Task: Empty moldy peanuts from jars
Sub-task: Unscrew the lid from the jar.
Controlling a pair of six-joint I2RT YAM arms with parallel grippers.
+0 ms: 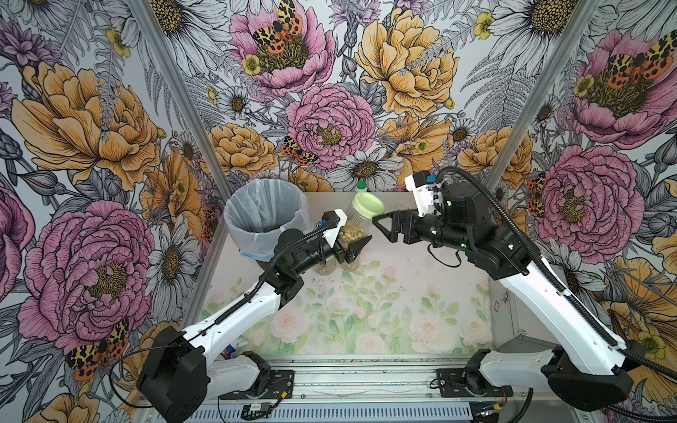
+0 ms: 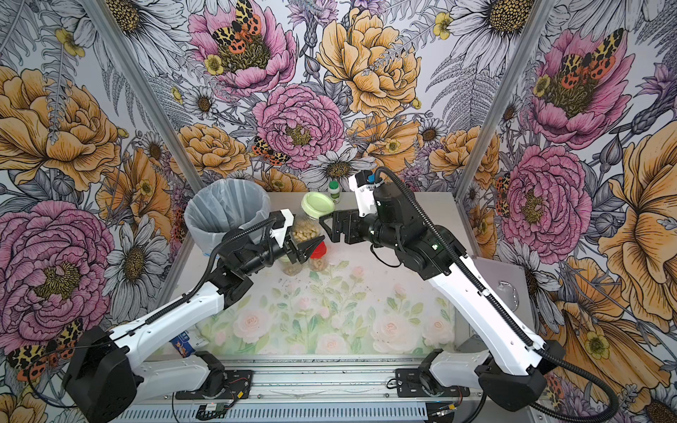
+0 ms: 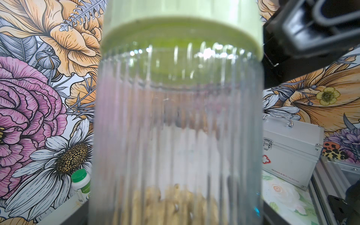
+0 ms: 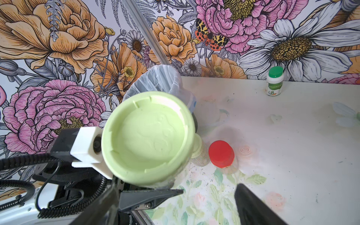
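My left gripper (image 1: 353, 243) is shut on a ribbed clear jar (image 1: 354, 223) and holds it in the air, right of the bin. Its pale green lid (image 1: 367, 207) is on. Moldy peanuts (image 3: 175, 204) lie heaped in its bottom. The jar body (image 3: 179, 126) fills the left wrist view and hides the fingers. My right gripper (image 2: 325, 221) stands open at the lid's (image 4: 148, 136) edge, with nothing in it. Two more jars stand on the table under the left gripper: one with a red lid (image 4: 221, 153), one with a pale green lid (image 4: 199, 148).
A bin (image 1: 234, 216) lined with a clear bag stands at the back left, close to the held jar. A small white bottle with a green cap (image 4: 275, 81) is at the back wall. A silver first-aid case (image 3: 292, 152) sits off the table's right side.
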